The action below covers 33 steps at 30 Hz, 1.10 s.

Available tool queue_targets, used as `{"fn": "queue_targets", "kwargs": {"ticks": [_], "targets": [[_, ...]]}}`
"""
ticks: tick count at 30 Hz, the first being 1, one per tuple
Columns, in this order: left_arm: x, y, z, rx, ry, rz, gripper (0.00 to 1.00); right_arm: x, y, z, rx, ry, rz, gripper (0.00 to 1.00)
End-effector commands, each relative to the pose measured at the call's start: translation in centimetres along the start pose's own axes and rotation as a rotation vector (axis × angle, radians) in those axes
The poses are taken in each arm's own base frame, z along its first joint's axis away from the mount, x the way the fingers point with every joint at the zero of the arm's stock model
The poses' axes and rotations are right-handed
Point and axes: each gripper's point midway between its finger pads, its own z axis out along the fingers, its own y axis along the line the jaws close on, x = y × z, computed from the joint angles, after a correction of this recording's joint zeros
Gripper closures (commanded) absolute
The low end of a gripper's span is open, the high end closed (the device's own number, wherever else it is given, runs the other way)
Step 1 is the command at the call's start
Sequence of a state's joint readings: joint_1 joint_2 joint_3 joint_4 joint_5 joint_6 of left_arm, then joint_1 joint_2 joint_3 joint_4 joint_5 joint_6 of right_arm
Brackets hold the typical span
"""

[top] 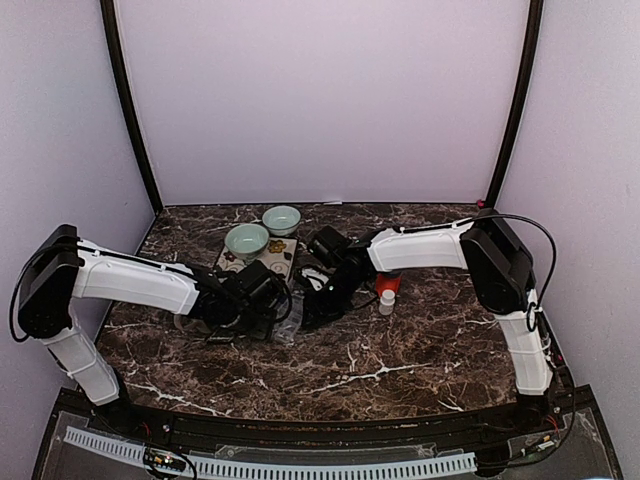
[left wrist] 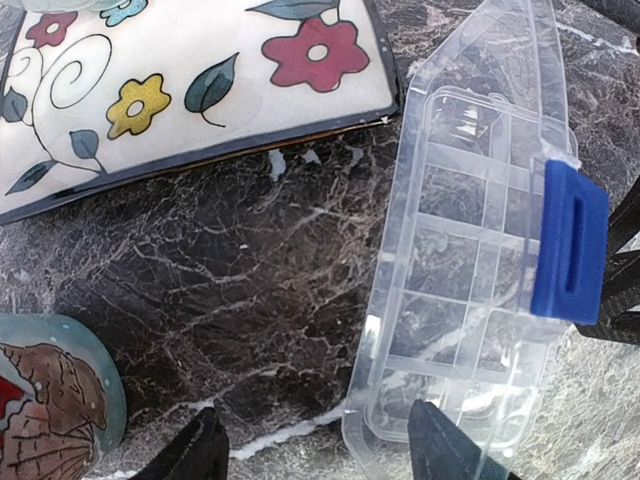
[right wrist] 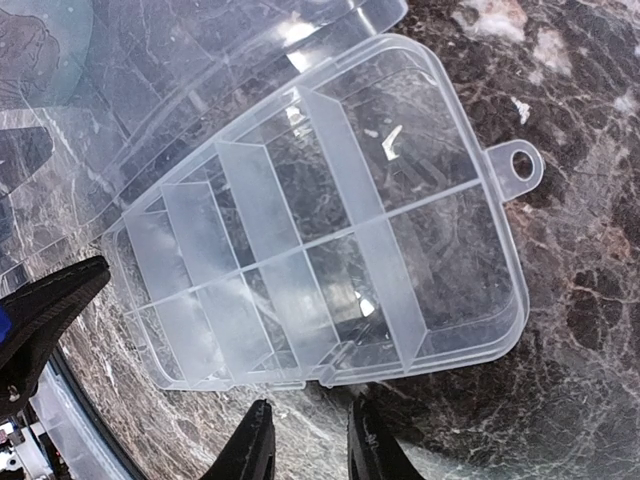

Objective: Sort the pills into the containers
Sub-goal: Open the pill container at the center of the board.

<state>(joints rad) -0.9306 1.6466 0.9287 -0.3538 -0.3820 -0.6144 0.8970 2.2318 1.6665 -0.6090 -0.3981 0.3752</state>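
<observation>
The clear organiser box point(left wrist: 455, 300) lies on the dark marble between my two grippers, and its divided cells point(right wrist: 330, 230) hold nothing. Its lid point(right wrist: 200, 80) is swung open, with a blue latch point(left wrist: 570, 240) on one edge. My left gripper point(left wrist: 320, 450) is open and wide, low over the marble; its right finger point(left wrist: 440, 455) overlaps the box's near corner. My right gripper point(right wrist: 312, 445) is open by a narrow gap with only marble between its fingers, just short of the box's long rim. In the top view both grippers point(top: 268, 298) point(top: 312, 296) meet at the box point(top: 287, 322). No pills show.
A white bottle with a white cap point(top: 387, 294) stands right of the right gripper. Two pale green bowls point(top: 247, 240) point(top: 281, 218) sit behind, on and beside a floral tray point(left wrist: 200, 90). A round pale-rimmed dish with a brown pattern point(left wrist: 50, 400) lies left of my left gripper.
</observation>
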Motion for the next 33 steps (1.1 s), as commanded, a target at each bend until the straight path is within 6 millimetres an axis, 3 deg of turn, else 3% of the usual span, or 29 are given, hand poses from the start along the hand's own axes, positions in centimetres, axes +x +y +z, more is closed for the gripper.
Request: {"fn": "queue_targets", "kwargs": {"ticks": [1,9,16,23,33], "targets": [[-0.6,0.0,-0.1,0.011,-0.011,0.005,0.35,2.2,-2.6,0.9,0.127,0.072,0.024,0.74],[-0.9,-0.4,-0.1,0.074,-0.046,0.008,0.36,-0.2,-3.8,-2.9,0.242,-0.038,-0.021,0.71],[-0.5,-1.6,0.2,0.168,-0.049,0.057,0.38,-2.6,-4.4,-5.8,0.301,-0.146,-0.124,0.57],[-1.2,-3.3,-0.5,0.289,-0.093,0.141,0.42,-4.3,-3.2,-7.3,0.301,-0.204,-0.271,0.50],[-1.7,-3.7,-0.5,0.341,-0.104,0.228,0.50,-5.5,-2.1,-8.2,0.290,-0.256,-0.389,0.48]]}}
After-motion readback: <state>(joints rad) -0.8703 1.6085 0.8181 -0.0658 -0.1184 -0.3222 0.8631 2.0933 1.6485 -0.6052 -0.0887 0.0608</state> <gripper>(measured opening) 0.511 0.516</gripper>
